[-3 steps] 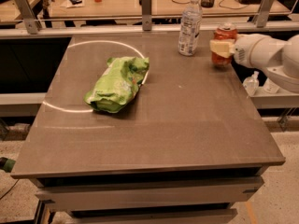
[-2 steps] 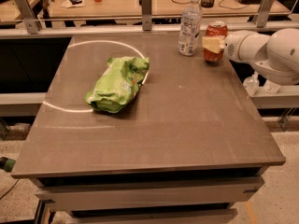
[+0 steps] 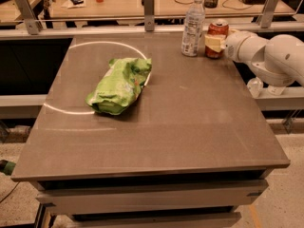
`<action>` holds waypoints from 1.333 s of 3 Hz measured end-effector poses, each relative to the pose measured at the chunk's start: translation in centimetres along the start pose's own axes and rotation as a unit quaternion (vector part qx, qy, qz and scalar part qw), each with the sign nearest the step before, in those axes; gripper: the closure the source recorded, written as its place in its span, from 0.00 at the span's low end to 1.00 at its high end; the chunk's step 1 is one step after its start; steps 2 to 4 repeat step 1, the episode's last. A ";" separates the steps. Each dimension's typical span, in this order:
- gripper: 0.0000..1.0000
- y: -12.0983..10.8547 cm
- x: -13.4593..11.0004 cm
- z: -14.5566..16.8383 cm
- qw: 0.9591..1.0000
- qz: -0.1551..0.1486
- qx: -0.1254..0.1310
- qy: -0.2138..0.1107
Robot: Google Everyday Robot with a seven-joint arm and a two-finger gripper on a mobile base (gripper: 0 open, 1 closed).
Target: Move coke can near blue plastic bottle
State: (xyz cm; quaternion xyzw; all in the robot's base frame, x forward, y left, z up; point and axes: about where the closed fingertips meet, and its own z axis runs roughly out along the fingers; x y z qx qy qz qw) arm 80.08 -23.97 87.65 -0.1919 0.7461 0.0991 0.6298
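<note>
Pincer (image 3: 216, 41) at the far edge of the counter (image 3: 190, 127): we see it closed around the upright coke can (image 3: 219, 28), with the blue plastic bottle (image 3: 192, 25) just beyond its tips, close enough, we judge, for release.

The gripper (image 3: 216, 42), over at the far right corner of the table (image 3: 156, 141), is clasping the coke can (image 3: 219, 28). Its near finger (image 3: 213, 42) is covering the can's lower left, and the far finger is sitting out of sight behind it. The white arm (image 3: 280, 56) is running off the right edge. The label print on the blue plastic bottle (image 3: 193, 25) is showing too small to read.
</note>
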 end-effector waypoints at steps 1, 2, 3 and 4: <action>0.82 2.0 -1.0 1.2 1.000 -0.013 -0.018 -0.018; 0.82 2.0 -1.0 1.2 1.000 -0.013 -0.018 -0.018; 0.82 2.0 -1.0 1.2 1.000 -0.013 -0.018 -0.018; 0.82 2.0 -1.0 1.2 1.000 -0.013 -0.018 -0.018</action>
